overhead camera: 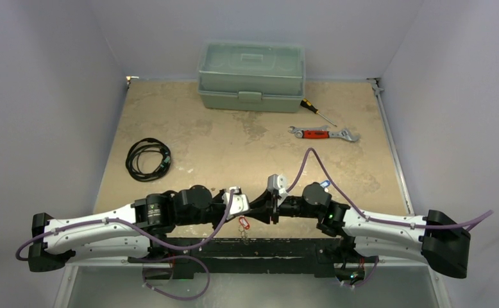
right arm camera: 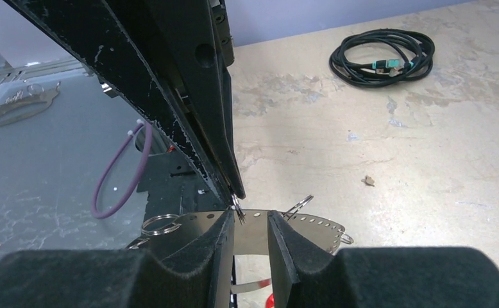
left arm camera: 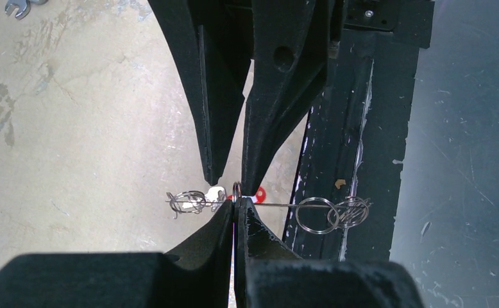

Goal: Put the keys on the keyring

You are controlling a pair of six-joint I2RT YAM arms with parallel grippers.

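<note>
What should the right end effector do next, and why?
Probably close the right end effector a little: its fingers stand apart around the keyring, while the left end effector already pinches it shut, so it looks steady enough to take.

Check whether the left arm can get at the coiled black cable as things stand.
Probably not yet. The coiled black cable lies uncovered on that arm's side, but the left gripper is shut on the keyring and would have to let go first.
</note>
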